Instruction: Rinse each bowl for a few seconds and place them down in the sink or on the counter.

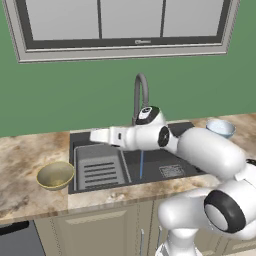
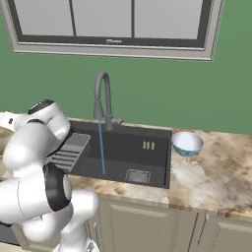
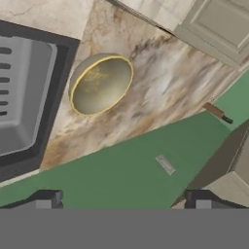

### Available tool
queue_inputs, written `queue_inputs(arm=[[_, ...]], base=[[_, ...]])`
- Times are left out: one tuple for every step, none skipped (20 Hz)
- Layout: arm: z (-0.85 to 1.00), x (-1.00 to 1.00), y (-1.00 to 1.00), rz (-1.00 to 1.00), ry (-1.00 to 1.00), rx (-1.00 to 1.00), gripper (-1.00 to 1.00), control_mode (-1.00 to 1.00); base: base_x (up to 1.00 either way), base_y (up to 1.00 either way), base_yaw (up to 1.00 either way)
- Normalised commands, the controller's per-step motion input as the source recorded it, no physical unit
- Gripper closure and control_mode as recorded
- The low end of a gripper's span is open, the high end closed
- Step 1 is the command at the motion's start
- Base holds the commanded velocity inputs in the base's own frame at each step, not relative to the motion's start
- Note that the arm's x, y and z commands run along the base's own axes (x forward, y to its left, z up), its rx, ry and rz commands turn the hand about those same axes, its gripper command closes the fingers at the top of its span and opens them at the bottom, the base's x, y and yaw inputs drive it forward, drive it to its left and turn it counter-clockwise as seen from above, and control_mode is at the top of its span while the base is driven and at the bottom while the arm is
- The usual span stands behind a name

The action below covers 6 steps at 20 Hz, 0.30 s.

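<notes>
The olive-gold bowl (image 1: 55,175) stands upright on the counter (image 1: 20,170) just left of the sink (image 1: 160,167); in the hand view this bowl (image 3: 100,84) lies ahead, beside the sink's grey rack (image 3: 19,97). The pale blue-white bowl (image 1: 220,127) (image 2: 187,143) rests on the counter right of the sink. My gripper (image 3: 126,200) is open, its tips far apart with nothing between them. My hand (image 1: 99,136) hovers over the sink's left part, pointing left, above and to the right of the olive bowl. Water (image 1: 141,167) runs from the faucet (image 1: 141,92).
A green wall and a grey-framed window (image 1: 125,30) rise behind the sink. Tan cabinet doors (image 2: 142,226) sit under the counter. My own arm (image 1: 200,150) spans the basin's right half. The ribbed rack (image 1: 100,167) fills the sink's left part.
</notes>
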Motion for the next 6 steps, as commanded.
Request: queue_inputs(arm=[[1.0, -0.35, -0.07, 0.07, -0.02, -0.01, -1.0, -1.0], [1.0, -0.35, -0.06, 0.07, -0.02, -0.01, -1.0, -1.0], [1.0, -0.35, -0.05, 0.07, -0.02, -0.01, -1.0, -1.0], [1.0, -0.34, -0.06, 0.07, -0.02, -0.01, -1.0, -1.0], [1.0, -0.34, -0.06, 0.07, -0.02, -0.01, -1.0, -1.0], [1.0, -0.42, -0.1, 0.08, -0.02, 0.0, -1.0, -1.0]], base=[[0.0, 0.0, 0.0], [0.0, 0.0, 0.0], [0.0, 0.0, 0.0], [0.0, 0.0, 0.0], [0.0, 0.0, 0.0], [0.0, 0.0, 0.0]])
